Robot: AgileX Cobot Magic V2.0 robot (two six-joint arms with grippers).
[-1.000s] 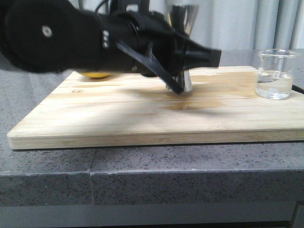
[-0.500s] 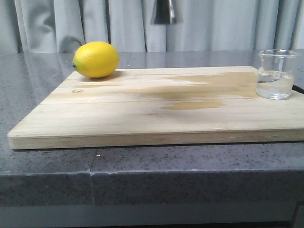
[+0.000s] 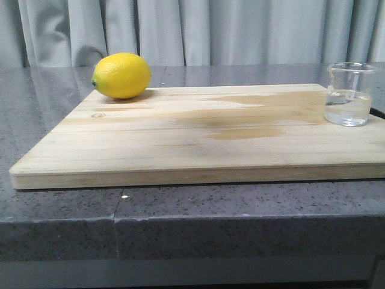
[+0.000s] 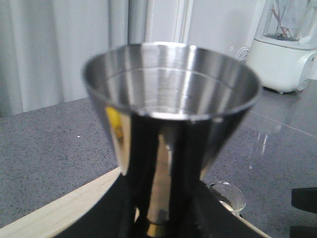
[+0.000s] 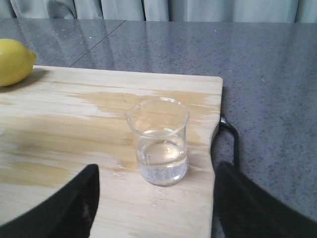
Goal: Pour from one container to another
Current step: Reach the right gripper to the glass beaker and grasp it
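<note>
Jigger is up off the board, clenched in the left gripper. Beaker, part full, sits on the cutting board in front of the spread right gripper fingers, ungrasped. Pouring not begun.

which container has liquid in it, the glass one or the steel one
The small clear glass beaker on the wooden board; the shiny steel jigger shows an empty cup.

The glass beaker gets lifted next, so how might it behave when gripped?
The glass beaker looks smooth, so probably slippery. It stands upright, partly filled with clear liquid, so tilting could spill. Thin glass is likely fragile; the open right gripper should close gently.
</note>
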